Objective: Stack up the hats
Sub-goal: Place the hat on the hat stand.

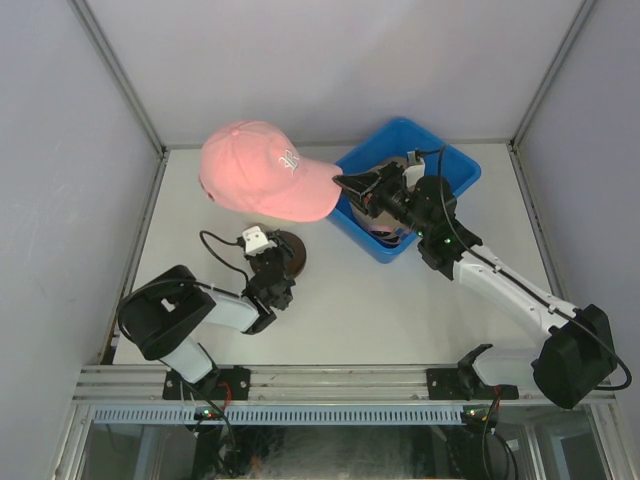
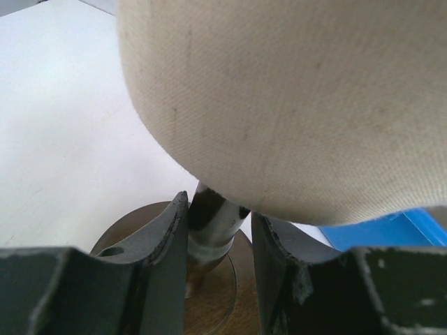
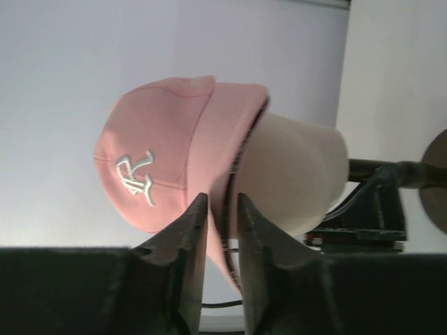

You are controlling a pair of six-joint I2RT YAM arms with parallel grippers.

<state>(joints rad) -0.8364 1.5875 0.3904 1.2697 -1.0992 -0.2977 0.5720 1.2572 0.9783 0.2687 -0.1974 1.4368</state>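
A pink hat (image 1: 255,170) with a white logo sits over the beige mannequin head (image 3: 293,174), its brim pointing right. My right gripper (image 1: 341,181) is at the brim's tip; in the right wrist view its jaws (image 3: 222,199) stand slightly apart with the brim edge of the pink hat (image 3: 160,153) between them, not pinched. My left gripper (image 1: 272,268) is low at the brown base (image 1: 293,250). In the left wrist view its jaws (image 2: 218,209) are closed around the metal post (image 2: 213,216) under the head (image 2: 293,105). Other hats lie in the blue bin, mostly hidden by my right arm.
The blue bin (image 1: 455,165) stands at the back right, right of the mannequin, with dark fabric (image 1: 385,232) showing in it. Its corner (image 2: 391,227) also shows behind the head. Grey walls close in the white table on three sides.
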